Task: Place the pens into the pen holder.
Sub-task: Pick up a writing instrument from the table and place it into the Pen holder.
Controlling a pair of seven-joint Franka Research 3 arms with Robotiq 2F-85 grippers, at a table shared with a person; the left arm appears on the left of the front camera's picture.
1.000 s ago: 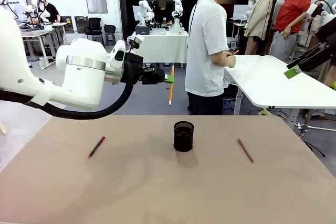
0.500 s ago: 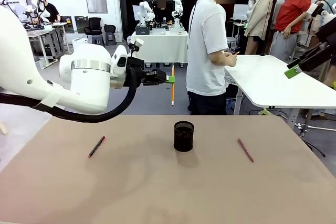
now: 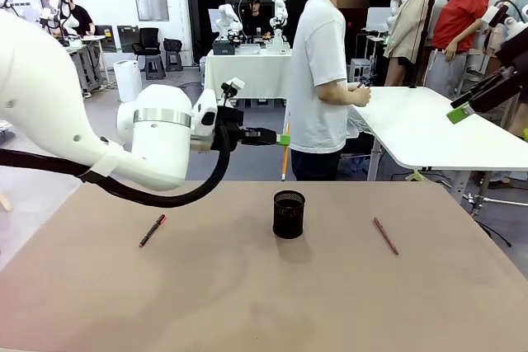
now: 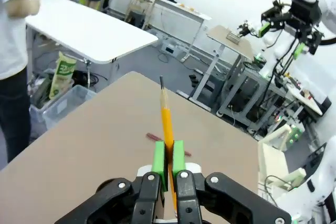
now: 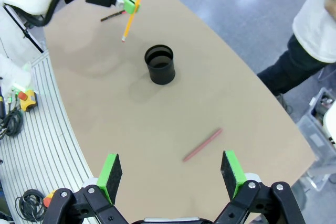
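My left gripper (image 3: pixel 283 138) is shut on the yellow-orange pencil (image 3: pixel 284 162), which hangs upright just above and behind the black mesh pen holder (image 3: pixel 289 213). In the left wrist view the green pads (image 4: pixel 159 159) clamp the pencil (image 4: pixel 166 116) with its tip pointing away. The black pen with a red end (image 3: pixel 152 230) lies on the table's left side, and the reddish-brown pencil (image 3: pixel 385 236) lies to the right. My right gripper (image 5: pixel 171 171) stands open high above the table, looking down on the holder (image 5: pixel 160 64) and the reddish-brown pencil (image 5: pixel 202 144).
The brown table (image 3: pixel 247 294) is bare around the holder. A person in a white shirt (image 3: pixel 318 72) stands beyond the far edge beside a white table (image 3: pixel 429 133). My right arm's green-padded finger (image 3: pixel 459 113) hangs at the upper right.
My left gripper has carried the yellow-orange pencil to the right and a little lower, closer to the pen holder. The right gripper has stayed put.
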